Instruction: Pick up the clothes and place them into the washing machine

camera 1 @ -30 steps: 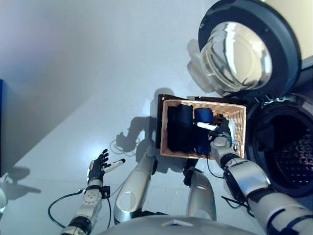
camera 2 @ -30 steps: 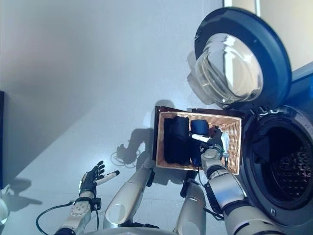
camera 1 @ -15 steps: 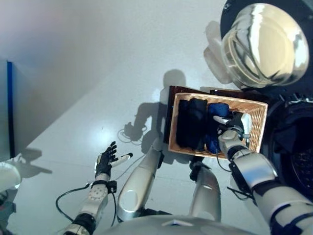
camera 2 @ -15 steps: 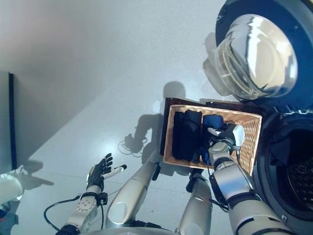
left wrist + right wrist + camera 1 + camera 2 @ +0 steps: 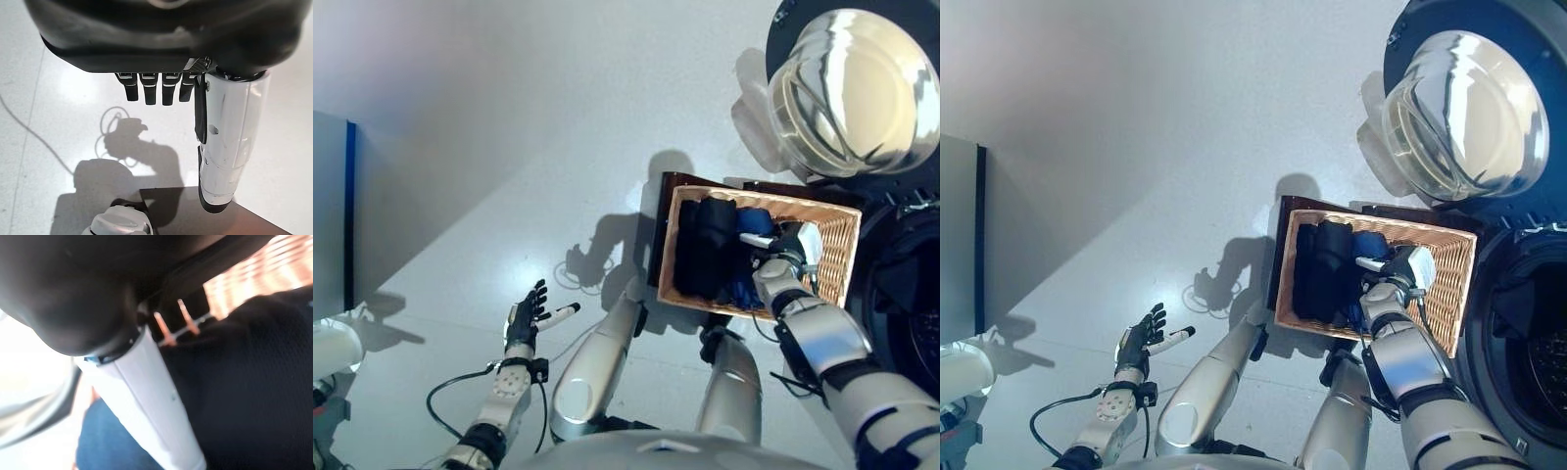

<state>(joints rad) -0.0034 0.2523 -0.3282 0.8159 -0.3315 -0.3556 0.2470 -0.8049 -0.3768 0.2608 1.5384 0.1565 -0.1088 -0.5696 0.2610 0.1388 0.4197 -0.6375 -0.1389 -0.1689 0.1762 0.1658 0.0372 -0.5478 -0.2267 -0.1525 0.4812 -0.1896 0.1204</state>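
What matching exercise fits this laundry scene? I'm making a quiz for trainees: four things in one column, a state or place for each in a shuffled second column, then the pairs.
Things:
1. washing machine door
2. wicker basket
3. left hand
4. right hand

States or places:
A. over the bare floor, fingers straight, holding nothing
B. swung wide open
C. reaching down among the dark clothes
D. on a dark wooden stand beside the machine's drum opening, with dark and blue clothes in it

Pairs: 1-B, 2-D, 3-A, 4-C
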